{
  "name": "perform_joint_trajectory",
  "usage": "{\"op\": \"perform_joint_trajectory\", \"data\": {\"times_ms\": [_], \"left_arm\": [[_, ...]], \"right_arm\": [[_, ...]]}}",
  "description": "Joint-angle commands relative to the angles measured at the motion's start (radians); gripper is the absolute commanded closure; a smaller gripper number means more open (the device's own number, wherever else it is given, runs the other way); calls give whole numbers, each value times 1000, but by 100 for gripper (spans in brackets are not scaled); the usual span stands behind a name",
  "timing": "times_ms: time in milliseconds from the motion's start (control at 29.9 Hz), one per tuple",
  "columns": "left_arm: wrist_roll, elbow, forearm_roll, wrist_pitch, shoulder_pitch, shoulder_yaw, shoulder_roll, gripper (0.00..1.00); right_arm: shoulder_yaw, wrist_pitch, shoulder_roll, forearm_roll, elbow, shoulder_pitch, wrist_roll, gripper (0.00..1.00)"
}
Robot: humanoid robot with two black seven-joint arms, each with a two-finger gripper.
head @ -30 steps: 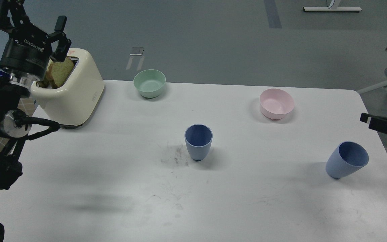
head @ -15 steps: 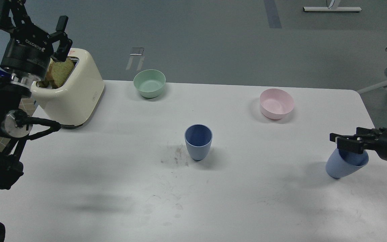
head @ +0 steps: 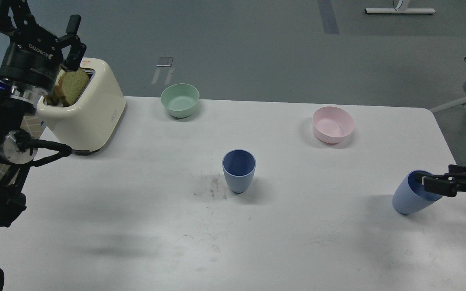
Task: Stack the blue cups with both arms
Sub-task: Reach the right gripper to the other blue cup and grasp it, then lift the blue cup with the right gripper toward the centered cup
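Head view looks down on a white rectangular table (head: 136, 226) with a cream plastic toaster (head: 91, 117) at its far left corner, two browned bread slices (head: 69, 87) standing in its slot. A pale green round bowl (head: 179, 100) sits near the far edge, and a pale pink round bowl (head: 333, 124) sits right of centre, well apart from it. Nothing lies between the two matte dusty-blue handleless tumblers. Dark scuff marks (head: 212, 188) smear the tabletop just left of the centre blue cup (head: 238, 171).

Wide bare tabletop spreads across the near half and between the cups. The right blue cup (head: 413, 198) stands near the table's right edge, with grey floor beyond.

The centre cup stands upright, mouth up, darker inside. The right cup also stands upright, mouth up, resting on its narrow rounded base.

The black left gripper (head: 34, 28) hovers raised above the toaster's left end, fingers spread apart, pinching nothing. The black right gripper (head: 431, 182) reaches in from the right edge, its tips at the right cup's rim; whether its fingers are apart or pressing the wall, I cannot tell.
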Motion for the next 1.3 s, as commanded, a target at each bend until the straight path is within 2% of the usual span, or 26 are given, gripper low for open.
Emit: {"op": "perform_joint_trajectory", "data": {"times_ms": [0, 100, 167, 234, 368, 501, 568, 601, 635, 969, 1169, 1270], "left_arm": [[0, 0, 1, 1, 0, 0, 1, 2], [0, 0, 3, 1, 1, 2, -1, 2], [0, 0, 5, 1, 1, 2, -4, 2], [0, 0, 6, 0, 1, 2, -6, 2], [0, 0, 8, 1, 1, 2, -7, 2], [0, 0, 9, 0, 1, 3, -7, 2], [0, 0, 9, 1, 1, 3, -7, 2], [0, 0, 9, 1, 1, 3, -7, 2], [0, 1, 8, 0, 1, 3, -7, 2], [0, 0, 9, 0, 0, 3, 1, 2], [0, 0, 9, 0, 1, 5, -1, 2], [0, 0, 11, 0, 1, 6, -9, 2]], "right_arm": [[0, 0, -1, -2, -5, -23, -1, 7], [0, 0, 5, -2, -8, -25, -3, 19], [2, 0, 10, -2, -8, -26, -8, 38], [2, 0, 16, -2, -7, -26, -9, 48], [2, 0, 19, 0, -5, -25, -11, 57], [2, 0, 17, 0, -7, -25, -12, 74], [0, 0, 17, 0, -7, -29, -12, 84], [0, 0, 16, 1, -5, -29, -11, 94], [0, 0, 11, 4, -4, -31, -9, 99], [25, 0, 13, 11, -1, -31, 2, 100], [201, 0, 20, 18, 8, -15, 2, 100], [262, 0, 36, 32, 77, 11, 3, 100]]}}
